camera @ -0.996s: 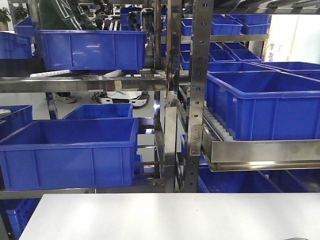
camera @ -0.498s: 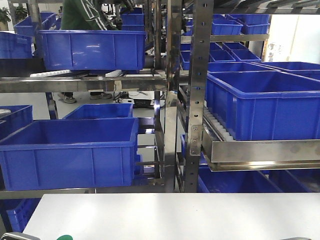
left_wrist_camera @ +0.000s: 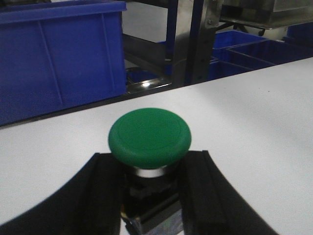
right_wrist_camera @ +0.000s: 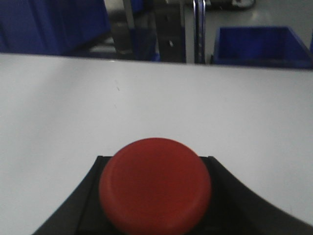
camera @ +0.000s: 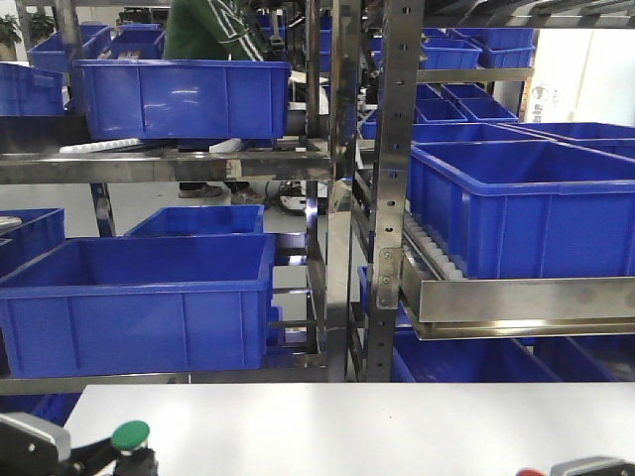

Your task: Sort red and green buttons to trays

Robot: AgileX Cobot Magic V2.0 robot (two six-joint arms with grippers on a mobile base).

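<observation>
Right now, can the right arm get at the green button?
Probably not. The right gripper looks shut on the red button, so it has no free grip, and the green button sits clamped in the left gripper, hemmed in on both sides.

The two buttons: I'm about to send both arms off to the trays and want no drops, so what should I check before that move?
1. Green button gripped by left tool: ok, the fingers close on its body under the cap.
2. Red button gripped by right tool: ok, it sits inside the grip.
3. Trays located: cannot tell, neither one can be made out in any view.
4. Table ahead free of obstacles: ok, both wrist views show a bare white surface.
5. Person away from the arms: ok, standing behind the racks.
</observation>
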